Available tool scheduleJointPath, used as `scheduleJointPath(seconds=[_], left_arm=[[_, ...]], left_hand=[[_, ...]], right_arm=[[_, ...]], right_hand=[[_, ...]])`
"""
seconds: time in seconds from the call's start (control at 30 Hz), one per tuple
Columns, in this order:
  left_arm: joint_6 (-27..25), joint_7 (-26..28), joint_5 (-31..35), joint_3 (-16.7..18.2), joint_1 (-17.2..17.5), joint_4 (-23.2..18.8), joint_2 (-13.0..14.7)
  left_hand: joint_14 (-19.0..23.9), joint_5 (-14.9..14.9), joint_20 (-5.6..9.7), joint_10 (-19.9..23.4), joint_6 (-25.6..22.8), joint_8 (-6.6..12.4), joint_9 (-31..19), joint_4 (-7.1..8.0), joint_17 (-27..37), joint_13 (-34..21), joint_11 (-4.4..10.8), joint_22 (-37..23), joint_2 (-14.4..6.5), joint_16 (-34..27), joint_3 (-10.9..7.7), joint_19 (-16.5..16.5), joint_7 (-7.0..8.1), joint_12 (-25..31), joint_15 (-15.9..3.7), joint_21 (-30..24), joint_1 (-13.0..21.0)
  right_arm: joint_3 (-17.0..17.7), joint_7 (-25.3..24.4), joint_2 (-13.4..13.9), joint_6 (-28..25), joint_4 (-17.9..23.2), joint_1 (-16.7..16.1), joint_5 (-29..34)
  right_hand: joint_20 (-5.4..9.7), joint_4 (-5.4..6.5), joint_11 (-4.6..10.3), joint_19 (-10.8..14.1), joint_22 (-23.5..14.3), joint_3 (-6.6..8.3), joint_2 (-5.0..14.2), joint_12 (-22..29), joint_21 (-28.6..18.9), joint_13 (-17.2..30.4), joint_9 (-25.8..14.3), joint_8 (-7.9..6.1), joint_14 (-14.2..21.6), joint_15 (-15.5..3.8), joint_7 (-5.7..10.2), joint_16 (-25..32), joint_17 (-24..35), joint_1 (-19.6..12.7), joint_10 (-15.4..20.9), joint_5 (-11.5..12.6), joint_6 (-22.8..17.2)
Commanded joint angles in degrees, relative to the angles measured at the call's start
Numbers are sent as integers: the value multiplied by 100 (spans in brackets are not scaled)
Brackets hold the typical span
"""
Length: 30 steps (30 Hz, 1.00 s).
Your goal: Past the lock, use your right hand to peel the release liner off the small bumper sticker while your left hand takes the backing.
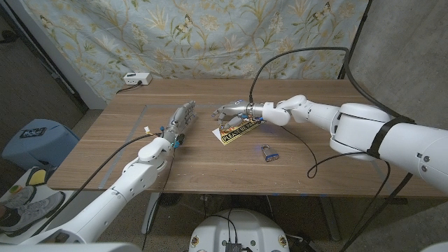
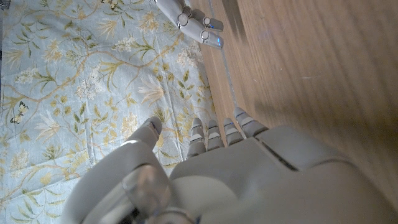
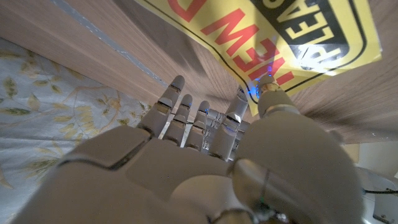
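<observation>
Head view: the yellow rectangular bumper sticker with red and yellow lettering (image 1: 238, 131) lies on the brown wooden bench (image 1: 164, 182), past the small blue-and-silver padlock (image 1: 268, 153). The right hand (image 1: 236, 112) reaches over the sticker's far edge, fingers bent down onto it; a grip is not confirmed from here. The left hand (image 1: 180, 120) waits well to the side, fingers straight and apart, holding nothing. The risk, as I judge it, is that the whole sticker lifts or slides with no left hand pinning the backing, so the liner never separates.

Left wrist view: the left hand (image 2: 249, 174) holds nothing, its fingers (image 2: 214, 134) extended beside the bench edge. The right hand's fingertips (image 2: 193, 18) show beyond.

Right wrist view: the right hand (image 3: 205, 168) sits against the sticker (image 3: 292, 37), one fingertip (image 3: 268, 84) touching the printed face near an edge, the others curled just short of it. Whether a layer is pinched cannot be told; a pad pressing the face alone would likely slip.
</observation>
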State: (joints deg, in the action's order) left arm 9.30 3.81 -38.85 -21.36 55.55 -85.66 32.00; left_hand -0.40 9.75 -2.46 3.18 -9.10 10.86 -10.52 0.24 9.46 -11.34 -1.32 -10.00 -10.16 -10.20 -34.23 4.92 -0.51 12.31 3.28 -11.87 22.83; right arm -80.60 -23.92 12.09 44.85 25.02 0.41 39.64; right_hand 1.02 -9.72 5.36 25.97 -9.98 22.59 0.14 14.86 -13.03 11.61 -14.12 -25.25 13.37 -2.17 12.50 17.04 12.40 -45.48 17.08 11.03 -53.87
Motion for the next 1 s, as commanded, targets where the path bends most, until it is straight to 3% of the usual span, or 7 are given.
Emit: scheduleJointPath(seconds=[0.03, 1.0], left_arm=[[45, -74, 0, -31, -42, 44, -26], [-2, -134, -6, -51, 15, -106, 55]], left_hand=[[42, 38, -1, 55, -35, -4, -22, 2, 27, -6, -19, -24, -3, -18, -59, 38, 16, 24, 17, 1, -28], [51, 40, -32, 55, -28, -7, -22, -21, 20, -9, -18, -25, 6, -4, -91, 41, 13, 20, 35, 8, -30]], right_arm=[[27, -315, 231, 61, 326, -60, 61], [834, 60, 923, -289, 1628, -556, 254]], right_hand=[[-17, -19, 26, 80, -32, -27, 4, 30, -48, 16, -2, -47, 86, -409, 5, 44, 30, -98, 67, 30, -118], [2, -6, 81, 149, -32, -56, -24, 2, -44, 12, 57, -90, 176, -446, 16, 81, 42, -228, 149, 47, -285]])
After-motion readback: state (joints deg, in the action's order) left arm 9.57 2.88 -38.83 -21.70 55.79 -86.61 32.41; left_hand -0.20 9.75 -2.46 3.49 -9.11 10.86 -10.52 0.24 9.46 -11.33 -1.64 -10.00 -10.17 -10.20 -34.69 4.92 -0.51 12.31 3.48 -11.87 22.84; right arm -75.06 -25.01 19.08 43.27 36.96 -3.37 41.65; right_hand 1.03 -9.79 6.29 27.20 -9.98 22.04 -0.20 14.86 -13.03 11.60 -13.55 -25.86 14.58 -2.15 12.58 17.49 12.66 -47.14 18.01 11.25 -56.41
